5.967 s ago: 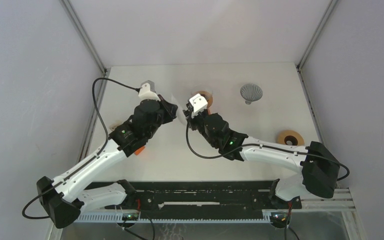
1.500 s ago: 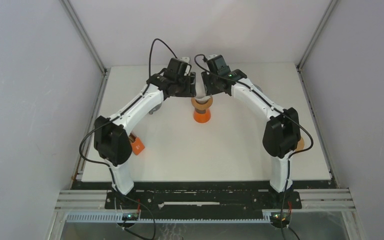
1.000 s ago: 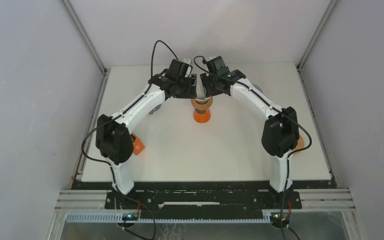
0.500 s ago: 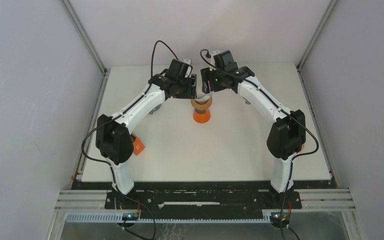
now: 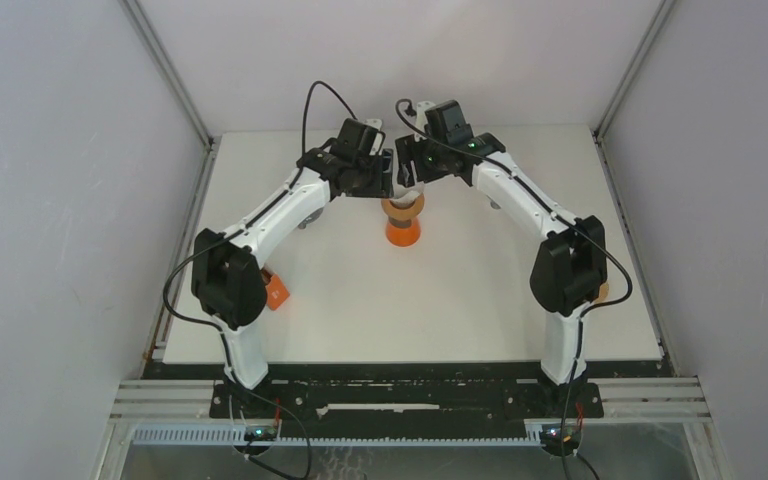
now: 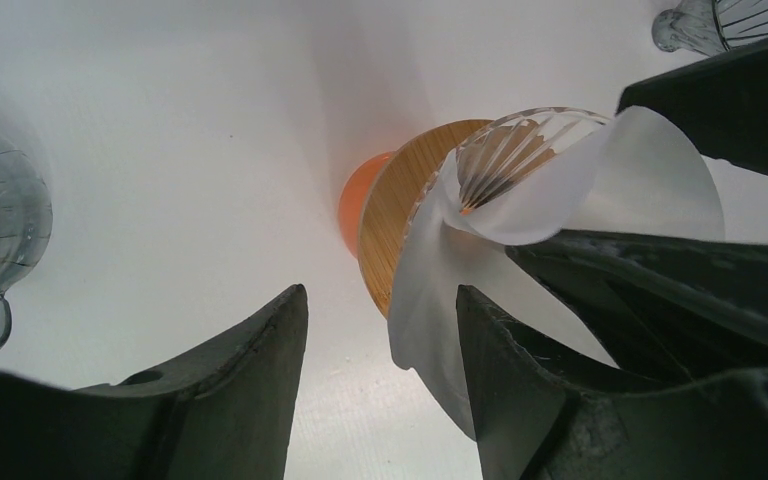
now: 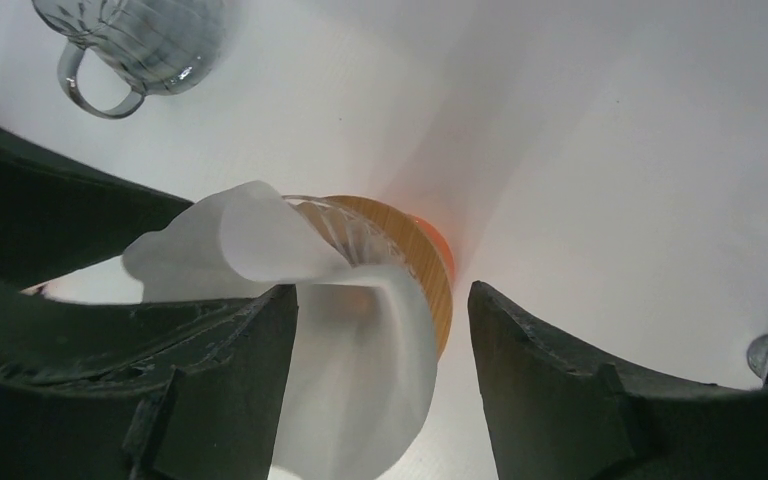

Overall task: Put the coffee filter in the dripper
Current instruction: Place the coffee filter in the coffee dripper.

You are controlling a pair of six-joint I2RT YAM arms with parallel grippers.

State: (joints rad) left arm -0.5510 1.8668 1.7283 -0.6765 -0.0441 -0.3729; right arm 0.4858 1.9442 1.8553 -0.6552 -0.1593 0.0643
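The dripper is a ribbed glass cone in a wooden collar, standing on an orange base at the table's far middle. The white coffee filter lies folded in the cone's mouth, and one flap hangs out over the collar. My left gripper is open to the left of the dripper, and the flap rests against one finger. My right gripper is open on the other side, with the flap loose between its fingers and beside the left one.
A clear glass pitcher stands on the table left of the dripper, also in the left wrist view. Another ribbed glass piece sits to the right. An orange item lies by the left arm, a wooden ring behind the right arm.
The right gripper has opened off the filter and drawn back toward the far wall. The filter stays in the dripper. The left arm has moved lower and its gripper has opened.
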